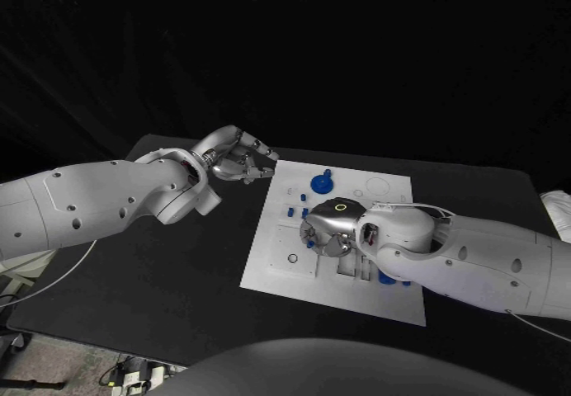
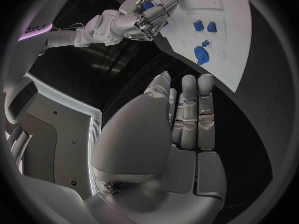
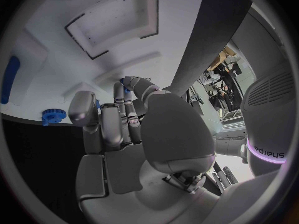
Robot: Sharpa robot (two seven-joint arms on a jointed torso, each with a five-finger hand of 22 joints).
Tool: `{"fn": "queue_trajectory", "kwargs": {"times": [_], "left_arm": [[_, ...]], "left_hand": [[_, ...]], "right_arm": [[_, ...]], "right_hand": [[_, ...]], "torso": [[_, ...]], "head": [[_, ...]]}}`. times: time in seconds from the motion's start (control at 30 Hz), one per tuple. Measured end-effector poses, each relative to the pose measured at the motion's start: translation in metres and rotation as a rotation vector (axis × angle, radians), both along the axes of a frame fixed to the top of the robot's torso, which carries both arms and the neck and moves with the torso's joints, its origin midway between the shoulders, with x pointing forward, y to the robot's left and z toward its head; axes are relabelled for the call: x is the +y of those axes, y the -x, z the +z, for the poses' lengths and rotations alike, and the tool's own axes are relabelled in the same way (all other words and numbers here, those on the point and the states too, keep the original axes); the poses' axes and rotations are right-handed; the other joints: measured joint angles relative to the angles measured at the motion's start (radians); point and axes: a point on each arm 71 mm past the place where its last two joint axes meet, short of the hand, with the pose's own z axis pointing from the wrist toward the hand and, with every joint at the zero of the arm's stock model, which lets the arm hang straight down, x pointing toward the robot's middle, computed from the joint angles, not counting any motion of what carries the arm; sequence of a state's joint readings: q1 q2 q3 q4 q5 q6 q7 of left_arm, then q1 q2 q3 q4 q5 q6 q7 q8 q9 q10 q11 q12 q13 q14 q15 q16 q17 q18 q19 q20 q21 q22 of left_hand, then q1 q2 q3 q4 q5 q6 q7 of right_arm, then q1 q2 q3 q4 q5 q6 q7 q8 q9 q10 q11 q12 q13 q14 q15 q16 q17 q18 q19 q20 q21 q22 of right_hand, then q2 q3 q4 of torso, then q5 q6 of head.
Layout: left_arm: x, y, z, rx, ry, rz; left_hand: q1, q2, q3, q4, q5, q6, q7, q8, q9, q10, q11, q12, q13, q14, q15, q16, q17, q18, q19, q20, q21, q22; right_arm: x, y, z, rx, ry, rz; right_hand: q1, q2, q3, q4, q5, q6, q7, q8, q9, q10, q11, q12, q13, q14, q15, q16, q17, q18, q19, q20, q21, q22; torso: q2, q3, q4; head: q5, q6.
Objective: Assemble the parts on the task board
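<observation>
The white task board [image 1: 393, 191] lies in the middle of the black table. My right hand [image 1: 336, 224] is low over the board's middle-left, fingers bunched around a small blue part [image 2: 147, 6] that peeks out between them. A round blue part [image 1: 323, 181] stands near the board's far edge, and two more blue parts [image 1: 388, 280] sit close to my right forearm. My left hand [image 1: 238, 158] hovers off the board's far-left corner, fingers extended and holding nothing. The left wrist view looks past my left hand [image 2: 187, 119] to the board [image 2: 230, 59] and my right hand [image 2: 140, 17].
The right wrist view has empty recesses [image 3: 115, 22] in the board, a blue toothed wheel [image 3: 54, 116] and a long blue piece [image 3: 11, 72]. A pale object [image 1: 557, 208] lies at the table's right edge. Bare black table [image 1: 178, 264] spreads left of the board.
</observation>
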State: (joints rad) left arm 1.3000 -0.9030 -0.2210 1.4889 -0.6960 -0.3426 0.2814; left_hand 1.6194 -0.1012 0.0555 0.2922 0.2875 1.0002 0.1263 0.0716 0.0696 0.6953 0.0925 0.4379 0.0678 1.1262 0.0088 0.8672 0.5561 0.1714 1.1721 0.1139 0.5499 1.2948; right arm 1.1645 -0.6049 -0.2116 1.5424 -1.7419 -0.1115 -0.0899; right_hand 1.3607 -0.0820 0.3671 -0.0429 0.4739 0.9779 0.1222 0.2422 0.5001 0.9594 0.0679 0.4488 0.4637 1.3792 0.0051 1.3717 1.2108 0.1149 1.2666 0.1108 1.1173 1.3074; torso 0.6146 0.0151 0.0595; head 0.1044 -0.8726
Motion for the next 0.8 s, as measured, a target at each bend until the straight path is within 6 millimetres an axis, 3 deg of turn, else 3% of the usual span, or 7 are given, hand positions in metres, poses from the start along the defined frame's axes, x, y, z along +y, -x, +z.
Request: {"fn": "queue_trajectory", "kwargs": {"times": [0.37, 0.47, 0.6, 0.8], "left_arm": [[0.0000, -0.0008, -0.0012, 0.013, -0.006, 0.002], [-0.0001, -0.0009, -0.0015, 0.016, -0.007, 0.002], [-0.0001, -0.0010, -0.0018, 0.020, -0.009, 0.002], [-0.0001, -0.0012, -0.0023, 0.024, -0.011, 0.003]], "left_hand": [[0.000, 0.000, 0.000, 0.000, 0.000, 0.000, 0.000, 0.000, 0.000, 0.000, 0.000, 0.001, 0.000, 0.000, 0.000, 0.000, -0.002, 0.000, 0.000, 0.000, 0.000, 0.001], [0.000, 0.000, 0.000, 0.000, 0.000, 0.000, 0.000, 0.000, 0.000, 0.004, 0.004, 0.004, 0.000, 0.000, 0.000, 0.000, -0.003, 0.000, 0.000, 0.000, 0.000, 0.001], [0.000, 0.000, 0.000, 0.000, 0.000, 0.000, 0.000, 0.000, 0.000, 0.004, 0.004, 0.004, 0.000, 0.000, 0.000, 0.000, -0.003, 0.000, 0.000, 0.000, -0.005, 0.001], [0.000, 0.000, 0.000, 0.000, 0.000, 0.000, 0.000, 0.000, 0.000, 0.004, 0.004, 0.004, 0.000, 0.000, 0.000, 0.000, -0.003, 0.000, 0.000, 0.000, -0.006, 0.001]], "right_arm": [[-0.0020, -0.0006, -0.0017, 0.009, 0.000, -0.009], [-0.0024, -0.0006, -0.0021, 0.011, 0.002, -0.011], [-0.0037, -0.0004, -0.0041, 0.018, 0.014, -0.019], [-0.0038, -0.0007, -0.0036, 0.020, 0.019, -0.026]], "right_hand": [[0.000, 0.000, 0.000, 0.000, -0.005, -0.001, 0.000, -0.007, 0.000, 0.000, 0.000, -0.004, -0.001, 0.000, 0.000, 0.000, -0.003, 0.000, 0.000, 0.000, 0.000, 0.000], [-0.008, -0.008, 0.003, 0.003, -0.056, -0.051, 0.004, -0.044, -0.017, -0.021, 0.013, -0.028, -0.010, -0.005, 0.005, 0.000, -0.013, 0.000, -0.004, 0.004, -0.013, 0.000], [-0.025, -0.025, 0.001, 0.013, -0.142, -0.168, -0.027, -0.125, -0.061, -0.094, 0.033, -0.064, -0.020, -0.030, 0.015, -0.020, -0.043, 0.000, -0.032, 0.014, -0.056, 0.000], [-0.028, -0.028, -0.005, 0.019, -0.164, -0.213, -0.051, -0.162, -0.091, -0.156, 0.048, -0.075, -0.015, -0.043, 0.021, -0.025, -0.061, 0.000, -0.047, 0.022, -0.084, 0.000]], "torso": [[0.000, 0.0006, 0.0010], [0.000, 0.0007, 0.0012], [0.000, 0.0007, 0.0012], [0.000, 0.0008, 0.0014]], "head": [[-0.002, 0.000], [-0.002, 0.000], [-0.003, 0.000], [-0.002, 0.000]]}}
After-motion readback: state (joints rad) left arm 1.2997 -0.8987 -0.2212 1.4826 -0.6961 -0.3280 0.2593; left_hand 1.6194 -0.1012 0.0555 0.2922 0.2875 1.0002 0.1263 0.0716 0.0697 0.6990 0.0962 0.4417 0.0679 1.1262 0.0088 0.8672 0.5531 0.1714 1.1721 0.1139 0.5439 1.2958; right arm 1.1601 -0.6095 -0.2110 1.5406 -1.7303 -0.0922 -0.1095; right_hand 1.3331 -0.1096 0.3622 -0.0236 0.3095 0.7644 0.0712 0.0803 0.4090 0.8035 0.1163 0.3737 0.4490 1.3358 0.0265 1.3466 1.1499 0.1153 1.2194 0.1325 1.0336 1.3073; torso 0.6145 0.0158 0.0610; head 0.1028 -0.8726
